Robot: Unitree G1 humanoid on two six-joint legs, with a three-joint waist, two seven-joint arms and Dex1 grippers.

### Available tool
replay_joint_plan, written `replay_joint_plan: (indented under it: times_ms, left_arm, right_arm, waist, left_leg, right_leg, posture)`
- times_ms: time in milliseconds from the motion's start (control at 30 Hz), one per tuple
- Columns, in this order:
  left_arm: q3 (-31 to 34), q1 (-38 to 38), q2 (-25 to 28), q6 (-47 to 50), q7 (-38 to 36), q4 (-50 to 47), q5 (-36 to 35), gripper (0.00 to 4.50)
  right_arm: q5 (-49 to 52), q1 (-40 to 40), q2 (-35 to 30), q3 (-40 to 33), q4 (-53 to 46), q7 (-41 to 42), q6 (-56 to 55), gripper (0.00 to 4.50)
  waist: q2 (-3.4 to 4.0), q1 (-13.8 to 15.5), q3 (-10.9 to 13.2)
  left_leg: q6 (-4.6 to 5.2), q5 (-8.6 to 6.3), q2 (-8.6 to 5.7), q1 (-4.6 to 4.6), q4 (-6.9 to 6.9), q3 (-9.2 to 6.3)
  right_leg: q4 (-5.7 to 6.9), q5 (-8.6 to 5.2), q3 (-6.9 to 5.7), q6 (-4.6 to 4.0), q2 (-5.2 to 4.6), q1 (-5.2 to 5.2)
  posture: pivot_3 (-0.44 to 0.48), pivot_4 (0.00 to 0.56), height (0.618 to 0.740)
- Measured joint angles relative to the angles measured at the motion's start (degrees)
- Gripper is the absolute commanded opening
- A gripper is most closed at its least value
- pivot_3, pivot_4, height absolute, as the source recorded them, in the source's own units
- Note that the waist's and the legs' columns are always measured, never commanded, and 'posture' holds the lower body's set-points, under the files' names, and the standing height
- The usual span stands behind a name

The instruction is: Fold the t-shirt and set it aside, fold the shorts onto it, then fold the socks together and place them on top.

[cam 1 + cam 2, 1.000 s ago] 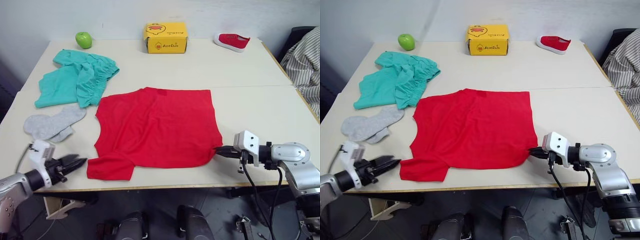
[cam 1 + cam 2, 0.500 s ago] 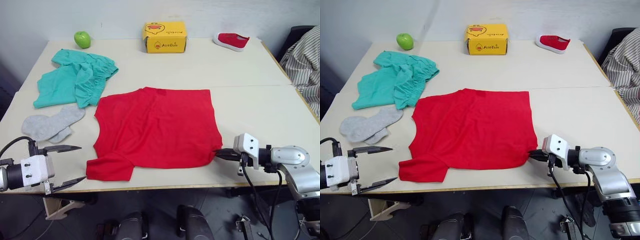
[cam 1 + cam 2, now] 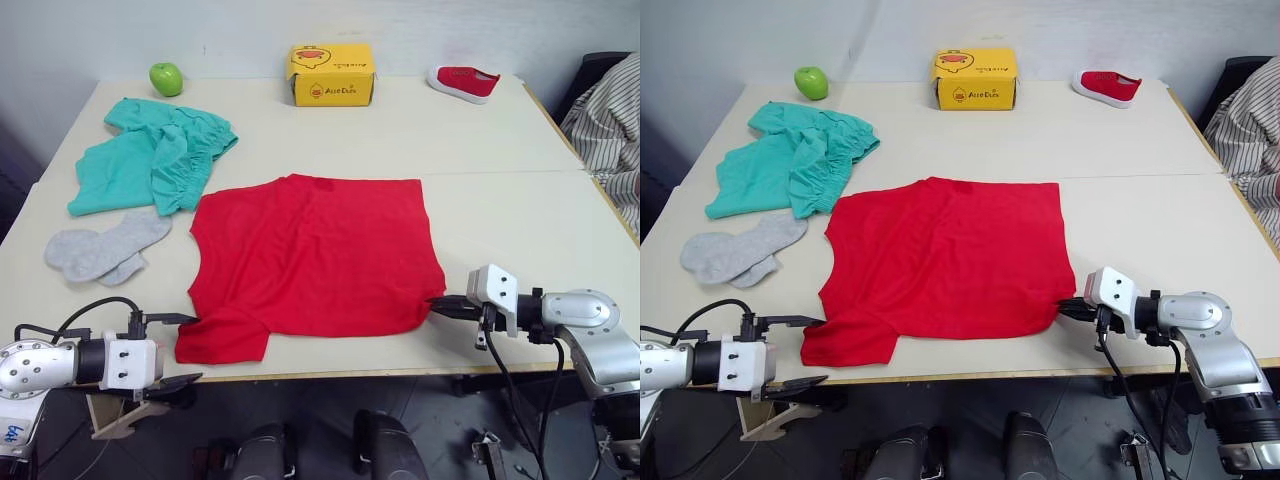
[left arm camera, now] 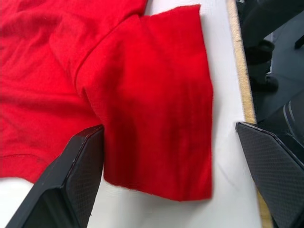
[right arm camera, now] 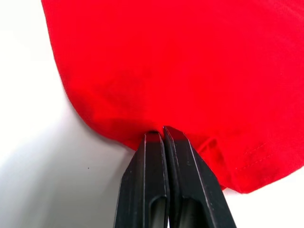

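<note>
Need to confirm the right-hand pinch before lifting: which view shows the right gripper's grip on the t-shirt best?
The right wrist view: the right gripper has its fingers shut on the t-shirt hem, cloth puckered at the tips. The eye views show it at the shirt's near corner, contact too small to judge. The left wrist view shows the sleeve instead.

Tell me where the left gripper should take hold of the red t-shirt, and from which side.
Best at the short sleeve of the t-shirt, at the table's near edge on the robot's left. It lies flat and sticks out from the body, so the open left gripper, already straddling it, can likely close in from the left. The right gripper is shut on the opposite hem.
</note>
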Motion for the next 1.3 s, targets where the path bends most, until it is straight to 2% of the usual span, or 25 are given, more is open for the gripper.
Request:
replay_joint_plan:
  times_ms: [67, 367, 500, 633, 700, 800, 867, 1067, 1300]
  left_arm:
    - [-0.8, -0.6, 0.0, -0.9, 1.1, 0.3, 0.9, 3.90]
    - [-3.6, -1.8, 0.3, -3.1, 4.7, 2.4, 4.1, 1.06]
    - [-4.1, -1.8, 0.4, -0.9, 5.5, 2.3, 4.2, 0.02]
    - [-3.7, -0.9, 0.4, 6.9, 5.1, 0.4, -0.8, 0.02]
    - [-2.6, 0.6, 0.4, 14.5, 4.3, -2.5, -6.9, 0.02]
    - [2.2, 4.3, 2.4, 28.6, 2.9, -8.6, -17.6, 0.02]
    - [7.0, 8.5, 5.1, 36.3, 0.9, -12.1, -22.6, 0.02]
    - [13.0, 19.8, 5.9, 46.9, -4.5, -16.4, -26.7, 0.02]
    - [14.4, 20.1, 4.3, 51.1, -4.0, -20.1, -27.3, 0.02]
  right_arm:
    - [0.0, 0.0, 0.0, 0.0, 0.0, -0.1, 0.0, 0.00]
    - [0.0, -0.1, 0.0, 0.0, -0.6, -0.5, 0.5, 0.00]
    - [0.0, -0.1, 0.0, 0.0, -1.0, -0.7, 1.0, 0.00]
    - [0.1, 0.1, 0.0, 0.0, -1.1, -0.7, 1.2, 0.00]
    - [0.7, 0.5, 0.0, -0.1, -1.1, -0.5, 1.1, 0.00]
    - [3.3, 2.0, -0.9, -1.3, -2.0, 1.9, 1.3, 0.00]
    - [5.2, 3.8, -4.3, -2.6, -3.3, 4.9, 1.8, 0.00]
    - [7.9, 10.4, -12.0, -4.6, -6.8, 11.8, 7.5, 0.00]
    - [8.6, 11.9, -12.3, -4.7, -8.8, 12.6, 10.4, 0.00]
  waist:
    - [0.00, 0.0, 0.0]
    - [0.01, 0.1, 0.0]
    - [0.01, 0.1, 0.0]
    - [0.01, 0.0, 0.0]
    - [0.01, 0.0, 0.0]
    - [0.00, 0.0, 0.0]
    - [0.04, 0.0, 0.0]
    - [0.03, 0.0, 0.0]
    - [0.02, 0.2, 0.0]
  left_leg:
    - [0.01, 0.01, 0.00, 0.02, 0.00, 0.00]
    - [-0.01, 0.08, 0.01, 0.05, -0.01, -0.02]
    - [0.00, 0.09, 0.01, 0.05, 0.00, -0.03]
    - [0.00, 0.09, 0.02, 0.03, -0.01, -0.03]
    - [0.00, 0.08, 0.02, 0.03, -0.01, -0.04]
    - [0.01, 0.07, 0.03, -0.01, -0.01, -0.06]
    - [0.04, 0.05, 0.01, 0.00, 0.00, -0.04]
    - [0.02, -0.02, 0.05, 0.06, -0.01, -0.09]
    - [-0.36, -0.17, 0.07, 0.07, -0.01, -0.11]
  right_leg:
    - [0.01, 0.00, 0.00, 0.00, 0.00, 0.01]
    - [0.04, 0.00, -0.01, 0.01, -0.02, 0.03]
    - [0.05, 0.00, -0.02, 0.01, -0.02, 0.03]
    - [0.06, 0.00, -0.03, 0.01, -0.01, 0.03]
    - [0.06, 0.00, -0.02, 0.01, 0.00, 0.03]
    - [0.15, 0.01, -0.01, 0.01, 0.02, 0.04]
    - [0.08, 0.00, -0.01, 0.02, 0.02, 0.04]
    - [-0.22, -0.02, -0.08, -0.01, 0.06, 0.16]
    - [-0.21, -0.02, -0.06, -0.02, -0.01, 0.16]
  posture:
    - [0.000, 0.150, 0.740]
    - [0.000, 0.150, 0.740]
    - [0.000, 0.150, 0.740]
    - [0.000, 0.150, 0.740]
    - [0.000, 0.150, 0.740]
    - [0.000, 0.150, 0.740]
    - [0.000, 0.150, 0.740]
    - [0.000, 0.150, 0.740]
    - [0.000, 0.150, 0.740]
